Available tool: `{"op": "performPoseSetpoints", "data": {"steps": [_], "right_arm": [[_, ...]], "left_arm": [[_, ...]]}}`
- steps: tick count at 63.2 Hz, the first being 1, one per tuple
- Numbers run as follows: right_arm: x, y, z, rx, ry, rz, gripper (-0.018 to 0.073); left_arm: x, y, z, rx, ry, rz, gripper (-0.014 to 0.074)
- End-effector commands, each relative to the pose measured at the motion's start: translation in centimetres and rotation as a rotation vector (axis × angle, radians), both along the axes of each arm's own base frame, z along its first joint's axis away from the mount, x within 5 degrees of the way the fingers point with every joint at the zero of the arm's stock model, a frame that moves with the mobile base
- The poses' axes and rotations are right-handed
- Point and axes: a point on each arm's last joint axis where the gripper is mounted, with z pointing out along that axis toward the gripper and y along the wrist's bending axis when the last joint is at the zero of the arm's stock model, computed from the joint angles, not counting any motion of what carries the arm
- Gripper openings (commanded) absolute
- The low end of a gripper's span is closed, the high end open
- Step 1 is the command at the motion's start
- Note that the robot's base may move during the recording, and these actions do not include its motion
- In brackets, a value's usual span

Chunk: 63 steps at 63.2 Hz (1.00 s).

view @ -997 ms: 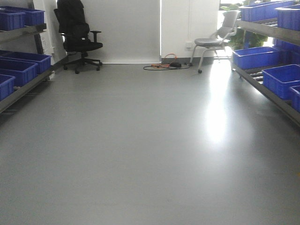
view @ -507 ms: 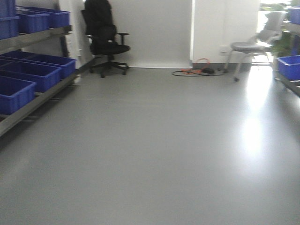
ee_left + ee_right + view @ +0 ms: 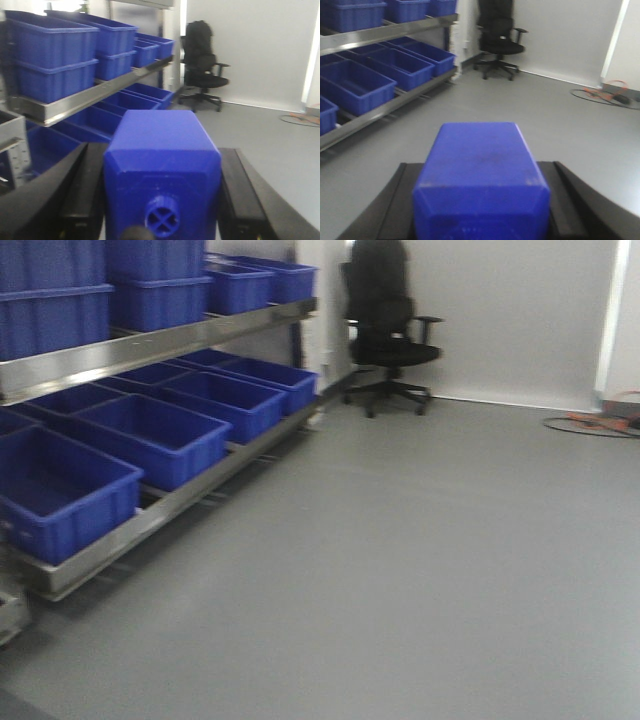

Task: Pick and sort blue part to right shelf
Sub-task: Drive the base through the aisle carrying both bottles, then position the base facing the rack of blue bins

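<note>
The blue part point(image 3: 479, 150), a deep-blue square block with sloped shoulders, fills the right wrist view. My right gripper point(image 3: 480, 172) is shut on it, black fingers point(image 3: 395, 200) pressed to both sides; its cap end lies below the frame. My left gripper point(image 3: 162, 167) is shut on another blue block point(image 3: 160, 140), which has a small round cross-slotted knob point(image 3: 162, 219) facing the camera. Neither gripper shows in the front view. The right shelf is out of view.
A steel rack point(image 3: 180, 340) with large blue bins point(image 3: 150, 435) runs along the left side. A black office chair point(image 3: 385, 315) stands by the far wall. An orange cable point(image 3: 600, 422) lies on the grey floor point(image 3: 420, 560) at the right.
The front view has swung left. The rack on the right and the grey chair have left the frame. The left rack now fills the left side, and the black chair has shifted right.
</note>
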Motion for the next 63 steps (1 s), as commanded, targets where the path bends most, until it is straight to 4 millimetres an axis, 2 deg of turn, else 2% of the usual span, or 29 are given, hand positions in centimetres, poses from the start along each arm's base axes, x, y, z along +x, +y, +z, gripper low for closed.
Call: {"op": "performPoseSetpoints", "data": {"steps": [1,63], "right_arm": [[-0.05,0.03,1.87,-0.016,-0.120,0.003,0.0393],[-0.05,0.03,1.87,-0.016,-0.120,0.003,0.0393]], "left_arm": [[-0.16,0.00,1.90,-0.011,-0.120,-0.001,0.0384],[-0.16,0.00,1.90,-0.011,-0.120,-0.001,0.0384]]}}
